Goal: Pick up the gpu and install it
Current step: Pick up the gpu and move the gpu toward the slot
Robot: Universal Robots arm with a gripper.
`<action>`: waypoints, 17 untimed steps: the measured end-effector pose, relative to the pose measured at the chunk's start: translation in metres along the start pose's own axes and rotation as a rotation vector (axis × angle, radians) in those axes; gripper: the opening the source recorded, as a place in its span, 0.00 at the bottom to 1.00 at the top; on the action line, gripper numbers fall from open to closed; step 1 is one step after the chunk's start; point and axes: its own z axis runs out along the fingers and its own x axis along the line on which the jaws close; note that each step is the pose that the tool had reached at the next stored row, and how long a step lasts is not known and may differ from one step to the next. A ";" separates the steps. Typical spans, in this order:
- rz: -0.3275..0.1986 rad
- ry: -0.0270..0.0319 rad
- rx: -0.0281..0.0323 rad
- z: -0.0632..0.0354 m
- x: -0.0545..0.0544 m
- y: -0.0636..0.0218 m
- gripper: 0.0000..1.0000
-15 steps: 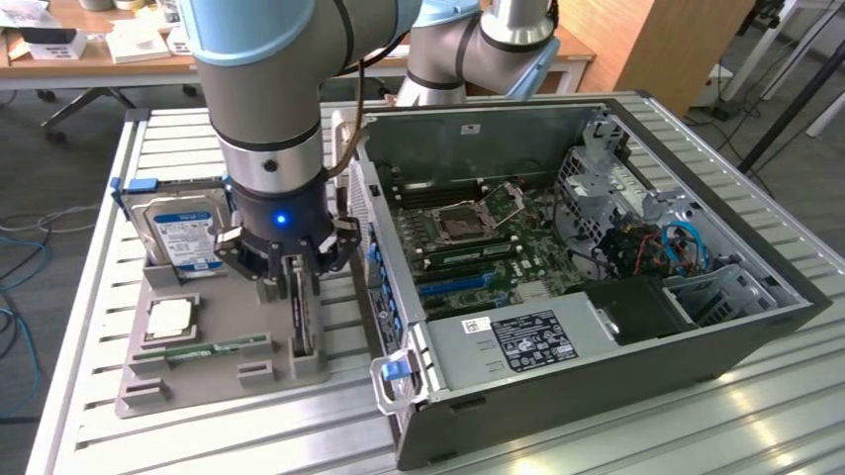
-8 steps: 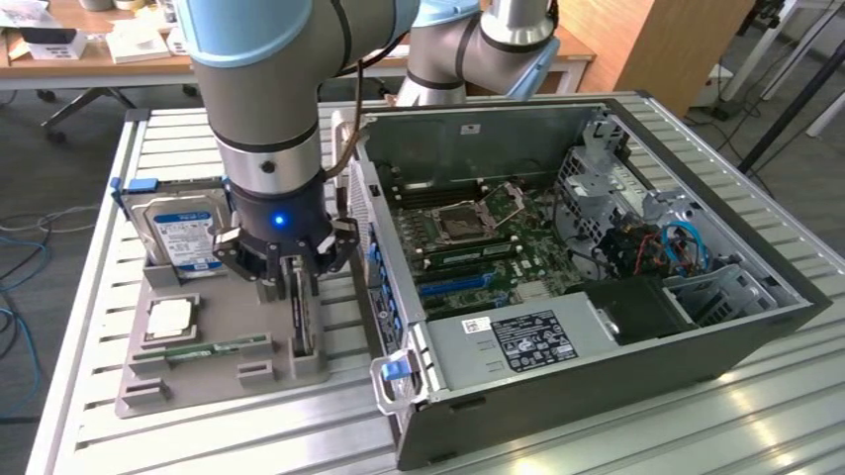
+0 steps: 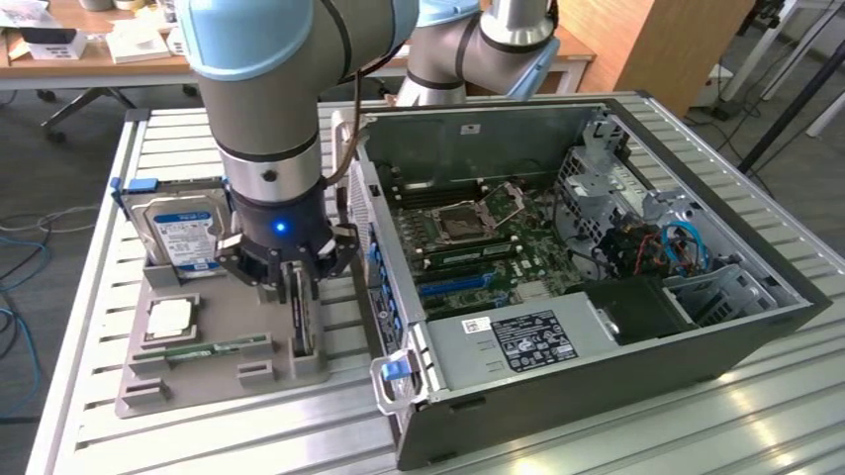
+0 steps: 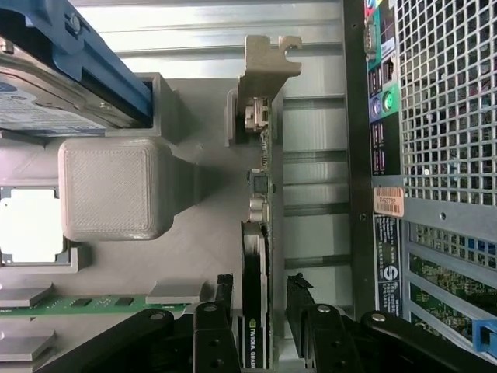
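**Jaws spread around the gpu in its tray slot**

In the exterior view I see the arm (image 3: 271,119) pointing straight down over the gray tray (image 3: 218,307). The tray lies on the slatted surface (image 3: 555,435), just beside the open computer case (image 3: 595,247). The gpu (image 3: 303,319) stands on its long edge in a slot on the tray's side nearest to the case, and the jaws hang over its upper edge. From here I cannot tell how the jaws stand against the card.

The wrist view answers this. The jaws are spread, one at each face of the gpu (image 4: 255,249), with a thin gap on both sides, so nothing is pinched. It also shows the card's silver bracket (image 4: 268,58), at the end away from the jaws.

The exterior view gives me the other parts in the tray: the hard drive (image 3: 185,230) upright, the processor (image 3: 172,317) lying flat, and the memory stick (image 3: 212,347) in its groove.
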 end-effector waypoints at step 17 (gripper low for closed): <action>0.000 0.0000 0.0000 0.0055 0.002 0.0030 0.41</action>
